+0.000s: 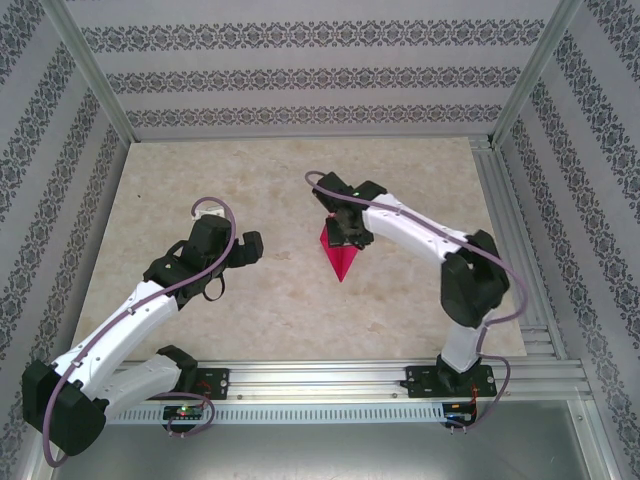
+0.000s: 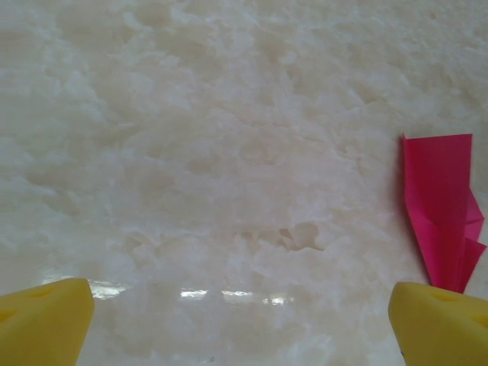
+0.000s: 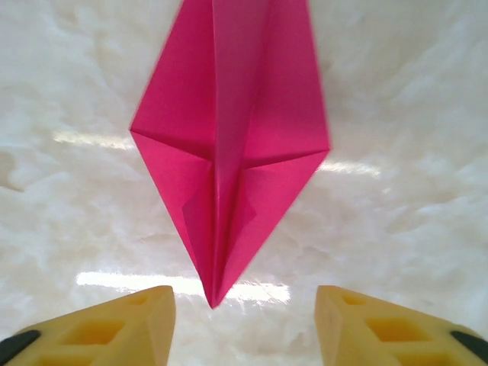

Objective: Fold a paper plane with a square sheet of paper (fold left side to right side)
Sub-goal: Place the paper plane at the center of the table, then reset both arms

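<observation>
Place: robot test cell, lab-like.
Table: marble-look table (image 1: pixel 300 320) beneath the left pincer (image 1: pixel 247 246) and right pincer (image 1: pixel 347 236).
Walls: patterned wallpaper panels (image 1: pixel 300 75) on aluminium posts (image 1: pixel 90 72), beyond and beside both pincers.
Mount: slotted aluminium rail (image 1: pixel 320 378) at the table's edge, nearer than the pincers.

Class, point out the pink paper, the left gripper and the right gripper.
pink paper (image 3: pixel 229 145): right wrist view, on its centre fold.
left gripper (image 2: pixel 242 324): left wrist view, midway between its yellow fingertips.
right gripper (image 3: pixel 244 324): right wrist view, midway between its yellow fingertips.
</observation>
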Controlling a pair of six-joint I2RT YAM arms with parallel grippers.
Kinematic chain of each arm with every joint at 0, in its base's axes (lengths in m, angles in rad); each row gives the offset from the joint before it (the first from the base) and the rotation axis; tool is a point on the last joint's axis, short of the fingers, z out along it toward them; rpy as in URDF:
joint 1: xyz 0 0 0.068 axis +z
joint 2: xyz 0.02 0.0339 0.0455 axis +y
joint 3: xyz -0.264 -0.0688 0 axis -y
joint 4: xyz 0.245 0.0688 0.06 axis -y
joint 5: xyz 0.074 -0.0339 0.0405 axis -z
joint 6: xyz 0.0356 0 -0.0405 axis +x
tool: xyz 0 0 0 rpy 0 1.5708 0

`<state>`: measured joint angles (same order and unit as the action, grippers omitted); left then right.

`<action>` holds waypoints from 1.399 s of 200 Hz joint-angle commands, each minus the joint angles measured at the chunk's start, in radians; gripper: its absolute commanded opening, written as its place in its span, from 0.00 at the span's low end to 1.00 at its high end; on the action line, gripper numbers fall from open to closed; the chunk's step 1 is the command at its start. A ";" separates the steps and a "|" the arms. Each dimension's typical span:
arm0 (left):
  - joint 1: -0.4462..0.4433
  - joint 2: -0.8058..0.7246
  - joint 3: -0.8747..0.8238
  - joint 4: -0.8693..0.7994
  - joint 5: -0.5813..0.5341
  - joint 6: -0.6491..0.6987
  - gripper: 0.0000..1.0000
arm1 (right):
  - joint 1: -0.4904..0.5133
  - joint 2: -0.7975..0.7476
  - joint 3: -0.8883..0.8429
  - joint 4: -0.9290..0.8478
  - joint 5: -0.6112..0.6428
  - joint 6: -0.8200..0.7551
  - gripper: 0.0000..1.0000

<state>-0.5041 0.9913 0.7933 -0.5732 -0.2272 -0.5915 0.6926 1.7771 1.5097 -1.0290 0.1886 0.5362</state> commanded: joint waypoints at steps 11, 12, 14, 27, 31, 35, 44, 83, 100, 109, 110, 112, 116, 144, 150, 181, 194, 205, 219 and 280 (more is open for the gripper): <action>0.006 -0.012 0.068 -0.065 -0.138 -0.019 1.00 | -0.059 -0.207 -0.063 0.012 0.156 -0.111 0.61; 0.006 -0.011 0.069 -0.066 -0.143 -0.018 1.00 | -0.063 -0.210 -0.068 0.015 0.158 -0.114 0.61; 0.006 -0.012 0.072 -0.070 -0.151 -0.017 1.00 | -0.068 -0.224 -0.078 0.022 0.161 -0.119 0.62; 0.008 -0.012 0.092 -0.084 -0.205 -0.006 1.00 | -0.122 -0.310 -0.154 0.083 0.177 -0.158 0.66; 0.008 -0.012 0.098 -0.087 -0.222 -0.005 1.00 | -0.142 -0.338 -0.182 0.106 0.177 -0.171 0.67; 0.009 -0.012 0.104 -0.091 -0.241 -0.004 1.00 | -0.164 -0.366 -0.211 0.131 0.178 -0.183 0.68; 0.009 -0.012 0.116 -0.098 -0.286 -0.001 1.00 | -0.217 -0.430 -0.277 0.188 0.177 -0.199 0.74; 0.011 -0.018 0.084 -0.027 -0.522 0.017 1.00 | -0.461 -0.688 -0.595 0.522 0.154 -0.273 0.98; 0.014 -0.014 0.048 0.032 -0.618 0.034 1.00 | -0.545 -0.738 -0.706 0.652 0.143 -0.323 0.98; 0.016 -0.010 0.030 0.061 -0.662 0.047 1.00 | -0.578 -0.749 -0.753 0.710 0.145 -0.336 0.98; 0.016 -0.010 0.029 0.066 -0.667 0.048 1.00 | -0.583 -0.750 -0.758 0.716 0.145 -0.336 0.98; 0.016 -0.008 0.022 0.074 -0.677 0.051 1.00 | -0.591 -0.750 -0.767 0.726 0.146 -0.338 0.98; 0.016 -0.007 0.011 0.091 -0.695 0.060 1.00 | -0.606 -0.749 -0.786 0.753 0.144 -0.337 0.98; 0.019 0.001 -0.094 0.265 -0.787 0.163 1.00 | -0.671 -0.697 -0.912 0.968 0.118 -0.345 0.98; 0.021 0.004 -0.120 0.306 -0.799 0.188 1.00 | -0.675 -0.674 -0.933 1.012 0.119 -0.352 0.98; 0.052 0.041 -0.208 0.430 -0.776 0.315 1.00 | -0.686 -0.543 -1.018 1.276 0.161 -0.420 0.98; 0.066 0.051 -0.248 0.510 -0.729 0.374 1.00 | -0.689 -0.505 -1.033 1.352 0.134 -0.453 0.98; 0.083 0.051 -0.292 0.597 -0.675 0.427 1.00 | -0.690 -0.492 -1.036 1.404 0.090 -0.492 0.98; 0.110 0.055 -0.346 0.721 -0.609 0.480 1.00 | -0.690 -0.469 -1.044 1.477 0.055 -0.502 0.98; 0.267 0.157 -0.487 1.129 -0.300 0.569 1.00 | -0.688 -0.325 -1.040 1.715 -0.083 -0.550 0.98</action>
<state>-0.2775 1.1061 0.3328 0.2943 -0.6842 -0.1055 0.0105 1.3907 0.4713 0.4889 0.1780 0.0326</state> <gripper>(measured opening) 0.998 0.980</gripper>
